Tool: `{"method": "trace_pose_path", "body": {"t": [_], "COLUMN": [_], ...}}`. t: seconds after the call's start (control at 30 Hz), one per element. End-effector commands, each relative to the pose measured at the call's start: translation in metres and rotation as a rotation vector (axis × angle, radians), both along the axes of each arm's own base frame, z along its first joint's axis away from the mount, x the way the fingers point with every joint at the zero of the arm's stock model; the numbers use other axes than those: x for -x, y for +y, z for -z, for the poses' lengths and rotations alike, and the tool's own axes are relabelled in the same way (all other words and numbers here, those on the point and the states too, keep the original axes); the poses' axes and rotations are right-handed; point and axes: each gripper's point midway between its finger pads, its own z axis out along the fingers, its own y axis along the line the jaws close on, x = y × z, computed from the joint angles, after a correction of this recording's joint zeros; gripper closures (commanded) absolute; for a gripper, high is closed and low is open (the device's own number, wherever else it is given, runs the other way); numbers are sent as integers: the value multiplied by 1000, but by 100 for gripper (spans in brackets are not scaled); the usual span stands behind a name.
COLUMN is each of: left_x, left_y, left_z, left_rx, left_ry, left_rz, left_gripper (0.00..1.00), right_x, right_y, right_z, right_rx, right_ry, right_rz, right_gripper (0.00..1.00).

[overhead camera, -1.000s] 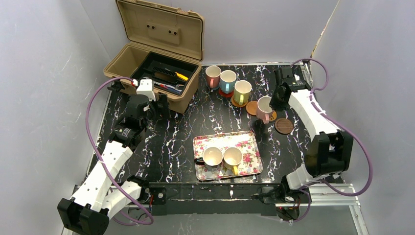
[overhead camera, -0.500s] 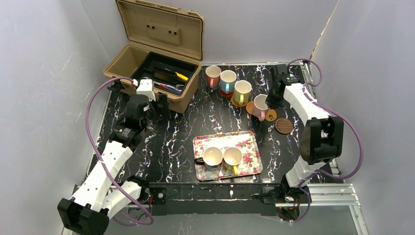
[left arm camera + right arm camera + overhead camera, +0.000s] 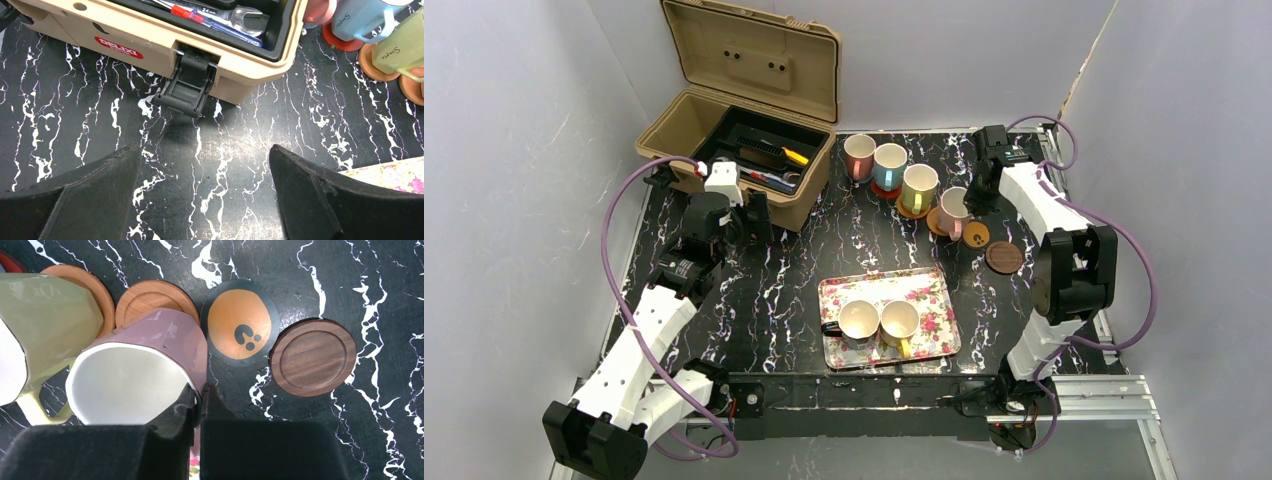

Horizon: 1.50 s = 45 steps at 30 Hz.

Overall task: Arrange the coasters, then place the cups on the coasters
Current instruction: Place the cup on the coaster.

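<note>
My right gripper (image 3: 201,390) is shut on the rim of a pink cup (image 3: 165,340), one finger inside and one outside. The cup hangs tilted over a plain orange coaster (image 3: 155,297). Right of it lie a black-rimmed orange coaster (image 3: 243,322) and a dark brown coaster (image 3: 312,356). A yellow-green cup (image 3: 45,310) stands on another orange coaster (image 3: 95,285). Along the back stand a pink cup (image 3: 858,155) and a blue cup (image 3: 889,165) on a red coaster (image 3: 340,40). Two cups (image 3: 859,319) (image 3: 900,321) sit on the floral tray (image 3: 934,290). My left gripper (image 3: 205,165) is open above bare table.
An open tan toolbox (image 3: 744,120) with tools fills the back left; its front latch (image 3: 187,85) hangs just beyond my left fingers. The right arm (image 3: 1044,205) reaches along the table's right edge. Grey walls close in on both sides.
My right gripper has carried the pink cup back and left, from above the black-rimmed coaster to over the plain orange one. The left arm has not moved.
</note>
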Motion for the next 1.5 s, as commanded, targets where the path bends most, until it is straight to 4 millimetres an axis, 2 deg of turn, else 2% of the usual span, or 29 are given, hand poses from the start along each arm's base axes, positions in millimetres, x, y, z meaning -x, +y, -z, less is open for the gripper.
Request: {"method": "trace_pose_path", "body": {"t": [0.0,0.27,1.1,1.47], "left_x": [0,0,0,0], "left_y": [0,0,0,0], "left_z": [-2,-3,-2,-3], "left_rx": [5,5,5,4], "left_ry": [-4,-5,-1,-2], "left_rz": [1,2,1,-1], "left_gripper": [2,2,2,2], "right_x": [-28,-28,-37,-37], "right_y": [5,1,9,13], "right_z": [-30,-26,-25,-19], "right_rx": [-39,-16,4,-2], "right_ry": [-124,-108,-106,-84], "right_rz": [29,44,45,33], "right_gripper": [99,99,99,98]}}
